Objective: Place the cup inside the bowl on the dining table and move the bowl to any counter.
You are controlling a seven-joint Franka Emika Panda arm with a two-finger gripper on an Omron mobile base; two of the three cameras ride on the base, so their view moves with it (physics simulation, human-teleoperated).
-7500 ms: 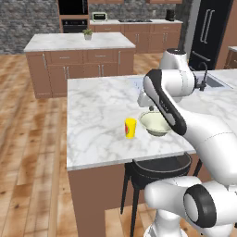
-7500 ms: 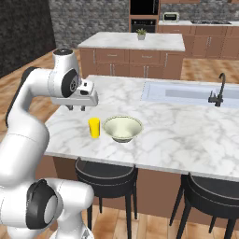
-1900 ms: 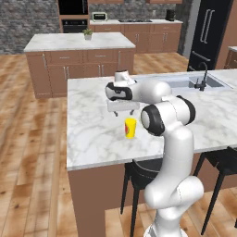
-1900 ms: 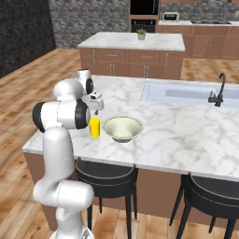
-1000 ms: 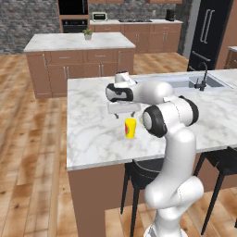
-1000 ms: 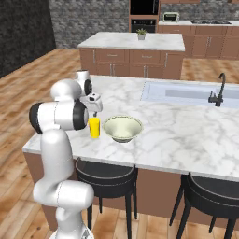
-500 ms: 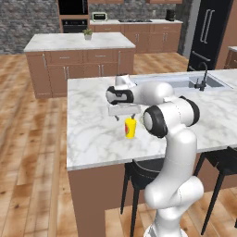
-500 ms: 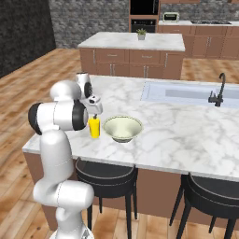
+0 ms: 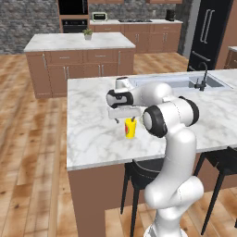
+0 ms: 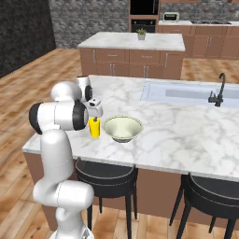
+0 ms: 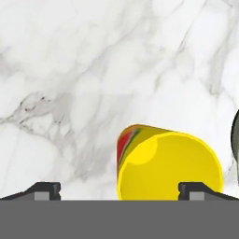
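Observation:
The yellow cup (image 9: 130, 129) with a red patch stands upright on the dining table (image 9: 92, 139), near its front edge. My gripper (image 9: 125, 119) hangs open just above it, fingers pointing down. In the hand view the cup (image 11: 168, 163) sits right of centre, with the right fingertip (image 11: 196, 189) over its rim and the left fingertip (image 11: 44, 190) well clear of it. In the right base view the cream bowl (image 10: 123, 128) rests empty just right of the cup (image 10: 94, 129), a small gap between them. In the left base view my arm hides the bowl.
A sink (image 10: 186, 93) with a black faucet (image 10: 218, 91) is set in the table's far right part. Black stools (image 10: 105, 172) stand under the front edge. The island counter (image 9: 69, 42) with a small plant lies beyond, across wooden floor.
The hand has sunk a little toward the cup, still open. Cup and bowl have not moved.

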